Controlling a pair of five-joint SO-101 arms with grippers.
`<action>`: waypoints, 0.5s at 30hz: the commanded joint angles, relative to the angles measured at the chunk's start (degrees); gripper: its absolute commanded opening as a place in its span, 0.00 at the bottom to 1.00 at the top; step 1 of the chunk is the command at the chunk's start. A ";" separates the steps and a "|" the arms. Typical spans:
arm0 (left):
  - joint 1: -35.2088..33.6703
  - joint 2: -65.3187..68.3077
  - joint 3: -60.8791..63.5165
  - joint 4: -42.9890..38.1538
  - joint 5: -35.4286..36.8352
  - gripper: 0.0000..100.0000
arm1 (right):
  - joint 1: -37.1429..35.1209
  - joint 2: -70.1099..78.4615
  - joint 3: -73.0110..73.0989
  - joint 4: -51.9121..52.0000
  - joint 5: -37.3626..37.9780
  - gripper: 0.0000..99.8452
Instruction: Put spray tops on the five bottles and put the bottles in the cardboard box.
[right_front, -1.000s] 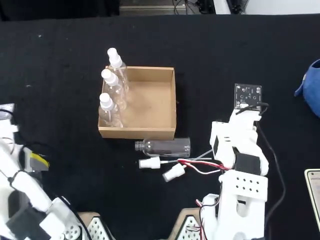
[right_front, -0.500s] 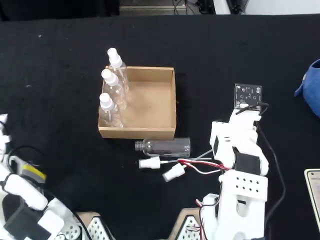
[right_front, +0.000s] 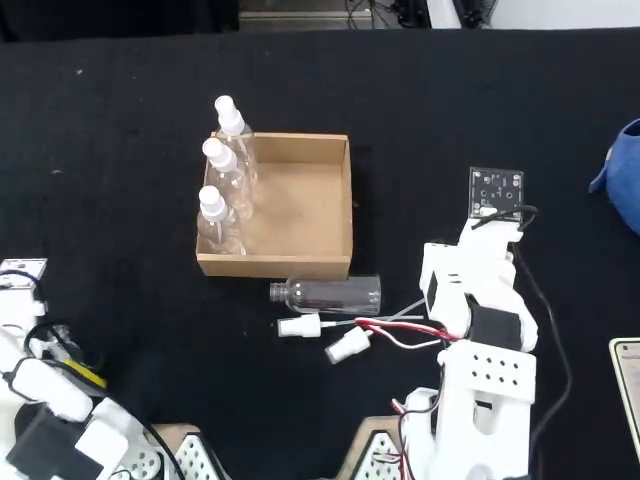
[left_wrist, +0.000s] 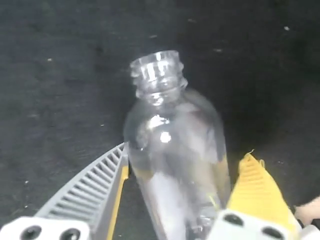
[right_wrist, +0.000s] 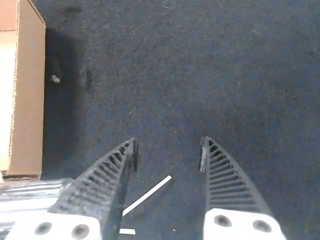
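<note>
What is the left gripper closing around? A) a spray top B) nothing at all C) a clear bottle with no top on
C: the left gripper is closing around a clear bottle whose threaded neck is bare.

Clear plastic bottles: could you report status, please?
Left gripper closing on uncapped clear plastic bottle. Right gripper open. Three capped bottles in brown cardboard box; fifth bottle lies outside.

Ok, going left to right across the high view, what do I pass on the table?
Left arm → cardboard box → right arm → blue object at the right edge.
</note>
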 joint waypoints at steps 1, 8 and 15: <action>-1.01 -0.62 -2.68 -1.14 -0.44 0.03 | 0.97 -1.19 -3.21 -1.49 -0.44 0.18; -1.27 -0.62 -8.22 -1.14 -0.44 0.03 | 0.97 -1.19 -3.21 -1.49 -0.53 0.18; 0.57 0.00 -6.81 -8.18 -0.97 0.03 | 0.97 -1.19 -3.21 -1.49 -0.53 0.18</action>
